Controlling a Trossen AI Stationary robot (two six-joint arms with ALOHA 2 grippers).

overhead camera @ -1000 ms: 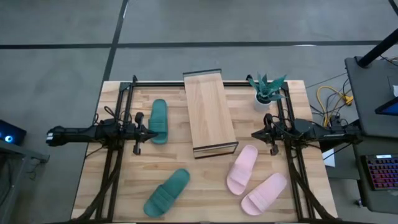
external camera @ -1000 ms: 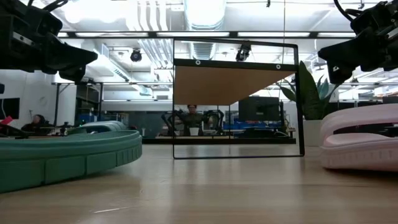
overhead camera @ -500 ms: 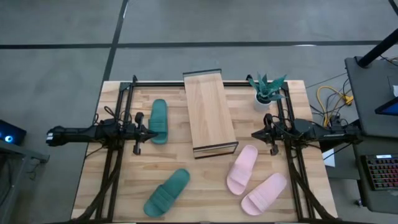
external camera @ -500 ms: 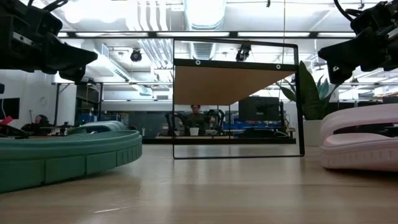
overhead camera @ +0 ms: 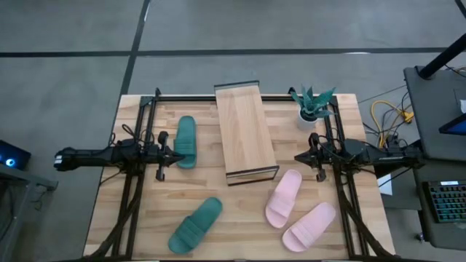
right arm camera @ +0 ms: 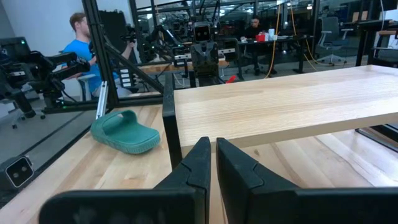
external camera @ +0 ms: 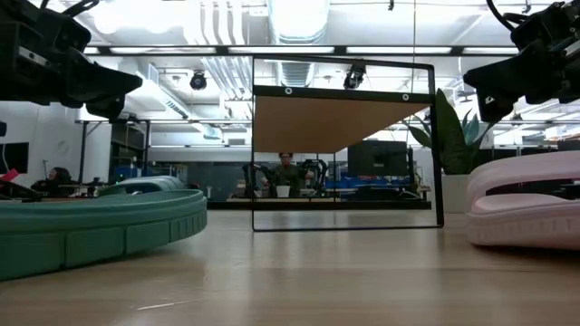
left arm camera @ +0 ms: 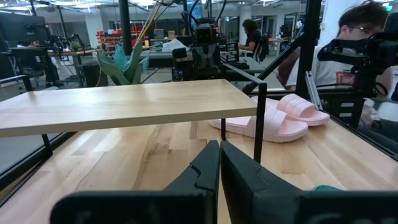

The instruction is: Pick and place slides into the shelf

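Note:
The shelf [overhead camera: 245,131], a light-wood plank on a black wire frame, stands on its frame legs at the table's middle. One teal slide [overhead camera: 186,141] lies flat left of it, and a second teal slide [overhead camera: 195,225] lies near the front edge. Two pink slides [overhead camera: 284,197] [overhead camera: 309,226] lie sole-down at the front right. My left gripper [overhead camera: 178,154] hovers shut beside the far teal slide, pointing at the shelf [left arm camera: 124,106]. My right gripper [overhead camera: 298,156] hovers shut right of the shelf [right arm camera: 292,102], above the table. Both grippers hang high in the low view.
A small potted plant [overhead camera: 313,103] stands at the far right corner, just behind the right arm. Black arm frames run along both table sides. Bare wood lies between the shelf's near end and the front slides. People sit in the room beyond the table.

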